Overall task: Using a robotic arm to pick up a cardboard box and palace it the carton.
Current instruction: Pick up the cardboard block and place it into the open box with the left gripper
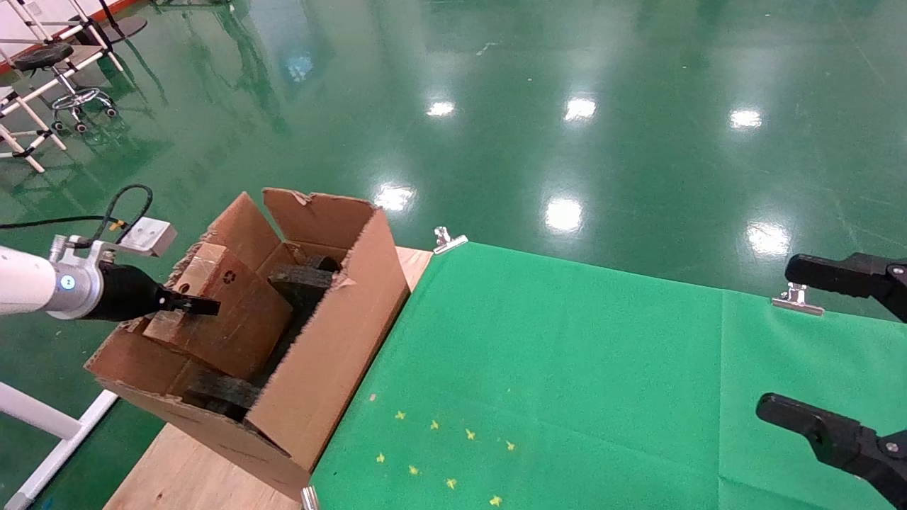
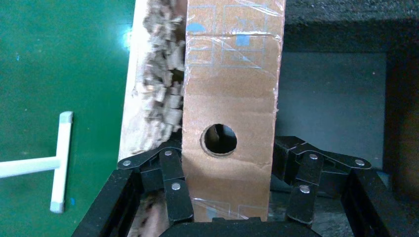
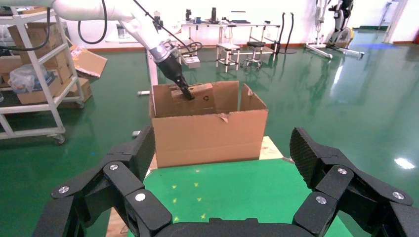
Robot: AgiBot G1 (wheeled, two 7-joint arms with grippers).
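**Already in the carton: small box pinched by the left claw**

Now the cardboard box (image 1: pixel 227 312) is tilted inside the carton (image 1: pixel 333 340), at the left end of the tabletop (image 1: pixel 191 474). It hangs from the left claw, its recycling mark facing sideways. The robotic arm (image 1: pixel 42 283) reaches in from the left, and its left claw (image 2: pixel 232 190) is pinching the box across its narrow width, fingers (image 2: pixel 173 182) on either side of the face with the round hole. That face is wrapped in clear tape.

By the look of it the box is light and stiff: sealed corrugated board, sharp edges, no sag under the pinch. The taped skin is likely slippery, so bare cardboard near the edges would hold better than the glossy strip. The flat opposite sides are the natural place to grip, as here. Squeezing hard could dent the walls.

Around it, the carton's tall torn flaps (image 1: pixel 312 212) stand close, and a ragged shredded edge (image 2: pixel 158 84) lies just beside the box. These could catch a finger on the way out, I judge. The foam below is uneven, so the box may rock when let go.

The right claw (image 3: pixel 222 173) hangs spread wide, holding nothing, at the right end over the green cloth (image 1: pixel 567 368), well apart from the carton. Metal clips (image 1: pixel 448 241) pin the cloth at its far edge.
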